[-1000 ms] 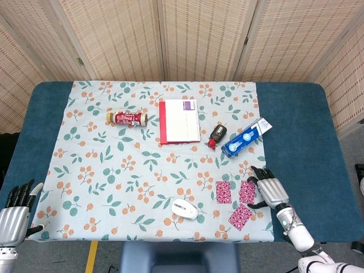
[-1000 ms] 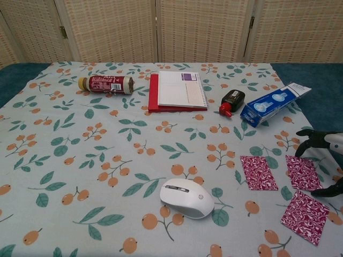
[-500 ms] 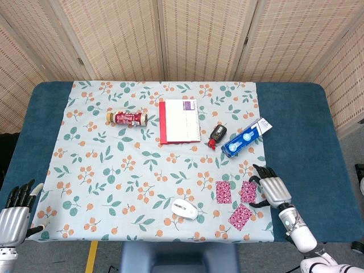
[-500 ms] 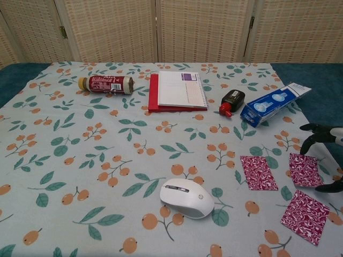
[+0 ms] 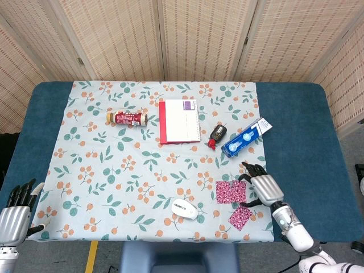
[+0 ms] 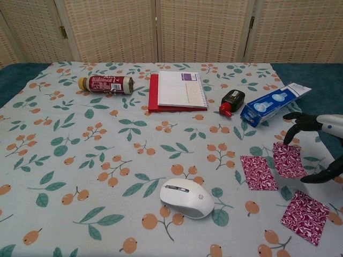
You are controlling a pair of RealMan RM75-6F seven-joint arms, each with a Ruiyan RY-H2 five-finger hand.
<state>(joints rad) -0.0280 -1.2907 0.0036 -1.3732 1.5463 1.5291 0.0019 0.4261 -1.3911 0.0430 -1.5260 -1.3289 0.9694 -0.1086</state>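
Sitting far to the left of the white mouse (image 5: 185, 209), off the cloth, the left hand (image 5: 13, 215) holds nothing, fingers apart. Right of the mouse are three red patterned squares. The right hand (image 5: 263, 189) holds the middle square (image 6: 288, 160) between its fingers, raised beside the first square (image 6: 258, 172). Carrying it further left and lowering it could lay it on top.
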